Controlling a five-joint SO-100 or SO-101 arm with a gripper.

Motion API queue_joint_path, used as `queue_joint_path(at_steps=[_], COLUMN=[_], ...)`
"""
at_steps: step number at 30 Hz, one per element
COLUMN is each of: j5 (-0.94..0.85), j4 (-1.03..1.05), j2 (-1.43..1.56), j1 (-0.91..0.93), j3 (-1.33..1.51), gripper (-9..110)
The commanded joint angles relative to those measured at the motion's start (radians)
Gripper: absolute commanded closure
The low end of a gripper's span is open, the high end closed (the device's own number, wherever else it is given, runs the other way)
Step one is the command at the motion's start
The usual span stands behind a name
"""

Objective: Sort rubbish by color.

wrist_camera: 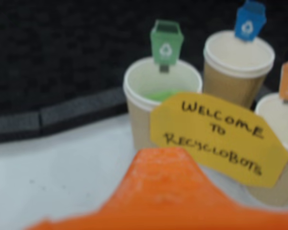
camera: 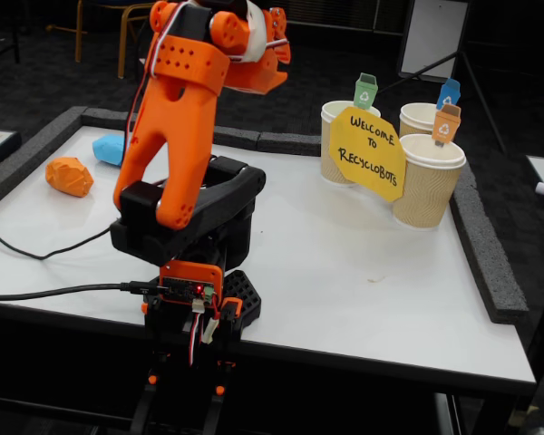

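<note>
In the fixed view, the arm base [camera: 195,313] is clamped at the table's [camera: 363,299] near edge, at about 6 o'clock. The arm rises from it and folds over at 12 o'clock, where the gripper cannot be made out.

Three cups stand grouped at 2 o'clock from the base:
- first cup [camera: 337,145], leftmost;
- second cup [camera: 419,118], farther back;
- third cup [camera: 426,186], nearest and rightmost.

Each cup carries a tag on its rim. A sign [camera: 370,154] hangs in front of the cups, spanning the first and third.

Two lumps lie at 10 o'clock, near the table's left edge: one lump [camera: 70,176] in front, another [camera: 109,149] just behind it. A cable [camera: 36,254] runs across the table toward the base.

In the wrist view, a third lump [wrist_camera: 162,95] lies inside the leftmost cup [wrist_camera: 134,103].
</note>
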Motion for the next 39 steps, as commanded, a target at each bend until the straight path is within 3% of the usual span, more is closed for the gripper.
queue_joint_path(at_steps=[1, 13, 33, 39], j5=[0.002, 0.002, 0.002, 0.002], j4=[-0.002, -0.037, -0.130, -0.173], j2=[0.002, 0.000, 0.000, -0.002], j1=[-0.026, -0.249, -0.956, -0.977], j3=[-0.020, 0.034, 0.224, 0.255], gripper=[101, 101, 101, 101])
